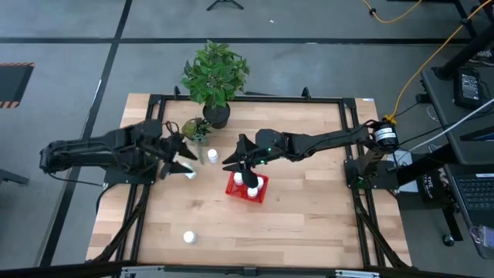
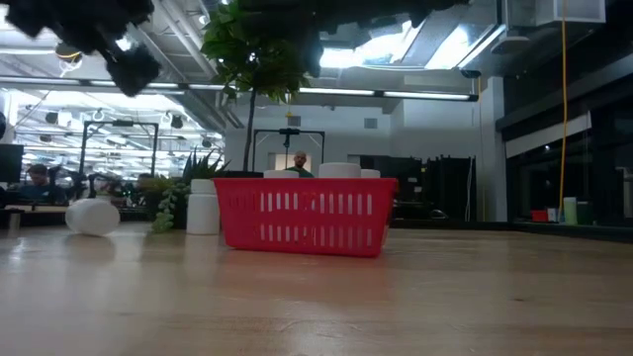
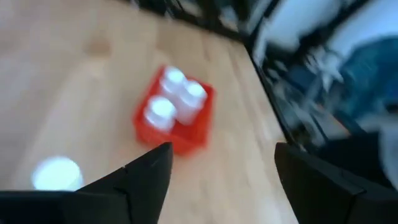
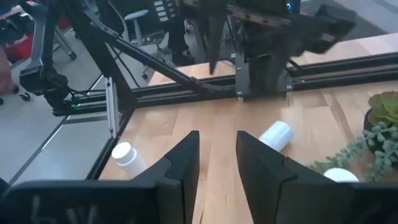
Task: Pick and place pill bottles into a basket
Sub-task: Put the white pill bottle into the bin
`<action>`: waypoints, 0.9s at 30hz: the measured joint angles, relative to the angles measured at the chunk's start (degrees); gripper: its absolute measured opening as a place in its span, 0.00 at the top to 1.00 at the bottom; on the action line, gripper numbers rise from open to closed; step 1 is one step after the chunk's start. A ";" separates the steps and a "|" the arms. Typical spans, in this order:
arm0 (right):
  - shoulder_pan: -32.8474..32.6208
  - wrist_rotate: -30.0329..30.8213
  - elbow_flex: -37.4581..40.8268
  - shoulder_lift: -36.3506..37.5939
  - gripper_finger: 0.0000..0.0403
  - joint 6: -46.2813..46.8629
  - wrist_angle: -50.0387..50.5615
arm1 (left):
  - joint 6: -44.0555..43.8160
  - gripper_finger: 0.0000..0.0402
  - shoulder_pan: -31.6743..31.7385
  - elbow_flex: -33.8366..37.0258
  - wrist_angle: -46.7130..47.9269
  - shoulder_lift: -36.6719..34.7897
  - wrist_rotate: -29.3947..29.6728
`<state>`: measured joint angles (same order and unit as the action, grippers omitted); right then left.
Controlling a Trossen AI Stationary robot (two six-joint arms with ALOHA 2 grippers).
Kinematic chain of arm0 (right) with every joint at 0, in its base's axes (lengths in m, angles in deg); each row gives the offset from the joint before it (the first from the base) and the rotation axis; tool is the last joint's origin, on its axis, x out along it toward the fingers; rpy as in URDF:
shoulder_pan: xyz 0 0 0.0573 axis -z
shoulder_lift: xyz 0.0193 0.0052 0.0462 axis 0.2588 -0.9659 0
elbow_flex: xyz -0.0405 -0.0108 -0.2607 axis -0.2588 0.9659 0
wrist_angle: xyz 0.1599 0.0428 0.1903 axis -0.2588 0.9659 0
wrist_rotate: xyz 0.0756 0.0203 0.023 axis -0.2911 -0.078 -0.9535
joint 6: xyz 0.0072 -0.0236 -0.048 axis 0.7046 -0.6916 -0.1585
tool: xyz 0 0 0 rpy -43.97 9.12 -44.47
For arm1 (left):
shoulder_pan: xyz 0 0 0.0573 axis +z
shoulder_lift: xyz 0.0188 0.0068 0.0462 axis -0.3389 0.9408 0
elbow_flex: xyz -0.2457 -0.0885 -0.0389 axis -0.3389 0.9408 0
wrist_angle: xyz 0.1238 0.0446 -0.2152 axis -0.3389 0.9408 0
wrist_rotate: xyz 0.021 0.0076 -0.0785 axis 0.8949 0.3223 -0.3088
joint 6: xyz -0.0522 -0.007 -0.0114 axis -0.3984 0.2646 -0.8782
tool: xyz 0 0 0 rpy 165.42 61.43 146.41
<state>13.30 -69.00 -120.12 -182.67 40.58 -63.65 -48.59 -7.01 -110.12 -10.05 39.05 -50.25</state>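
The red mesh basket stands near the table's middle with three white pill bottles upright inside it. One loose bottle stands left of the basket. Another lies on its side farther left, and a third is by the near edge. My left gripper hovers open and empty over the lying bottle, pointing at the basket. My right gripper hangs above the basket's far-left corner. Its fingers stand a narrow gap apart with nothing between them.
A leafy plant in a black pot stands at the far edge. A small succulent sits beside it, close to my left gripper. A black frame rail runs around the table. Bare wood lies near and right of the basket.
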 joint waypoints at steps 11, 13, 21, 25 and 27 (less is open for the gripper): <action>-0.06 -0.02 -0.75 0.00 0.73 -1.58 -0.02 | 11.12 0.16 0.00 -13.20 38.90 8.47 -0.51; -0.08 0.00 -0.75 0.00 0.73 -1.63 -0.02 | 13.30 0.13 0.00 -13.20 40.30 9.73 -0.08; -0.43 0.00 -0.75 0.00 0.73 -1.22 -0.01 | 13.79 0.05 0.00 -13.20 39.90 18.77 2.96; -0.79 0.02 -0.75 0.00 0.73 0.20 -0.02 | 14.01 0.05 0.07 -13.22 38.30 24.57 5.56; -1.31 0.09 -0.75 0.00 0.73 0.23 -0.02 | 13.73 0.05 0.07 -13.22 38.51 27.23 7.34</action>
<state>11.98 -68.91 -120.87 -182.67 40.81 -63.68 -34.86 -6.94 -123.34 28.46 66.29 -42.91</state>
